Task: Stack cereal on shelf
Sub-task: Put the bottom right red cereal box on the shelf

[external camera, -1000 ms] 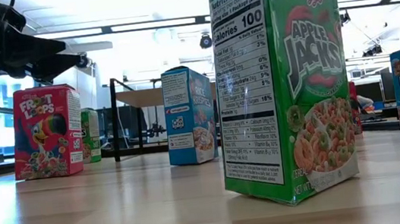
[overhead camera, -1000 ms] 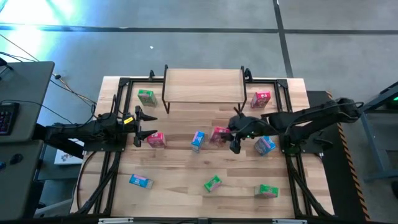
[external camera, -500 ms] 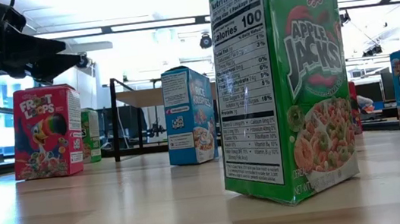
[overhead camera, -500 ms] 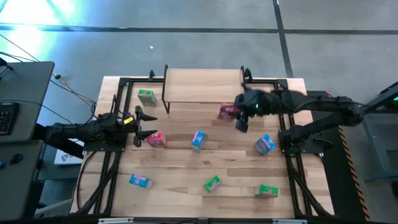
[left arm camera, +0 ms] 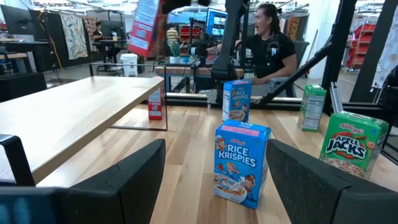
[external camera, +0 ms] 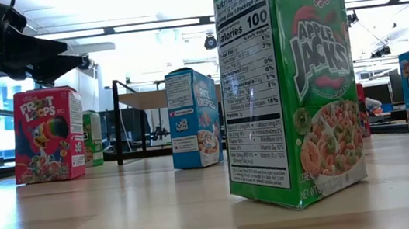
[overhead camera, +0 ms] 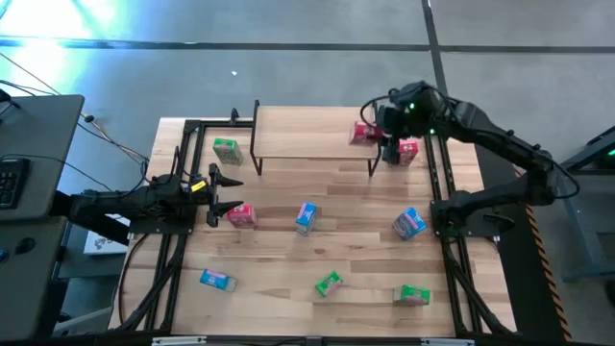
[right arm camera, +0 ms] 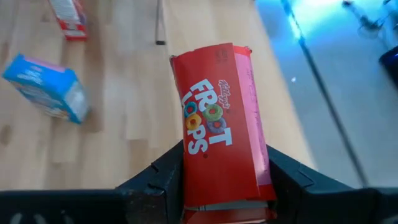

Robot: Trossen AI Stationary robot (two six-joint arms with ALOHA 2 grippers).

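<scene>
My right gripper (overhead camera: 377, 135) is shut on a pink-red Froot Loops box (right arm camera: 217, 137), held in the air over the right end of the shelf (overhead camera: 307, 133). The box also shows high in the left wrist view (left arm camera: 146, 28). My left gripper (overhead camera: 213, 188) waits open at the table's left, beside another pink-red box (overhead camera: 241, 215) standing on the table. Blue boxes (overhead camera: 306, 217) (overhead camera: 408, 223) (overhead camera: 217, 280), green boxes (overhead camera: 226, 149) (overhead camera: 329, 284) (overhead camera: 411, 294) and a pink-red box (overhead camera: 409, 152) rest on the tabletop. My right gripper pinches the Froot Loops box between its two fingers (right arm camera: 166, 177), on its two side edges near one end (right arm camera: 186, 186). The fingers come from above, pointing down at a slant. The box hangs below them, printed face toward the wrist camera, clear of the shelf and table.
The shelf's black legs (overhead camera: 256, 154) (overhead camera: 375, 159) stand at the table's far side. The black frame rails (overhead camera: 444, 192) run along both table sides. A person (left arm camera: 270, 37) sits beyond the table. Bare wood lies between the scattered boxes.
My right gripper has lifted the pink-red box off the middle of the table and carried it up and toward the far edge, to above the shelf's right end. It has stayed shut on the box. The other boxes have stayed in place.
</scene>
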